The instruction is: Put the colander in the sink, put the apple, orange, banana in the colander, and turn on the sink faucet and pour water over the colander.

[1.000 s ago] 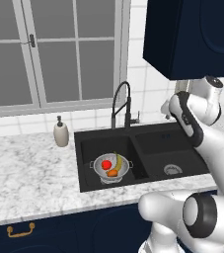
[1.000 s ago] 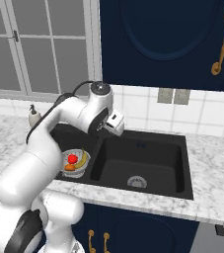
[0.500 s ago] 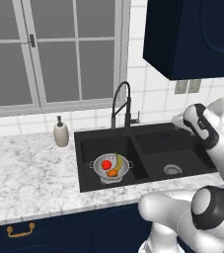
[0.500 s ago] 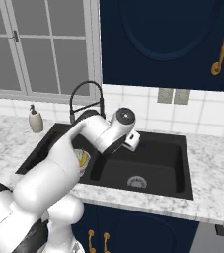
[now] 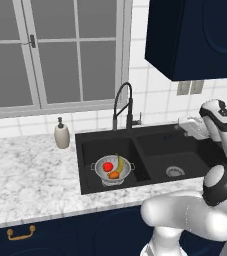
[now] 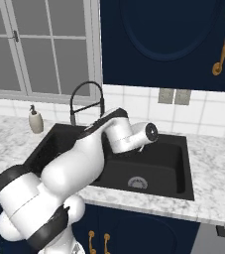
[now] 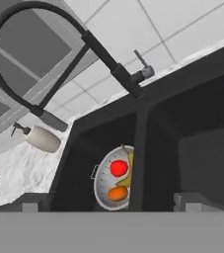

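Peeking from behind the apple [image 7: 118,168], banana [image 7: 129,165] half-hidden; end effector [image 7: 108,201] spread.

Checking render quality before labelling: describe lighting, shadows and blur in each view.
Left base view: flat, even light, sharp; a faint shadow under the colander in the sink. Right base view: equally crisp, no glare on the cabinet. Hand view: tilted, soft and slightly blurred; the sink faucet reads clearly.
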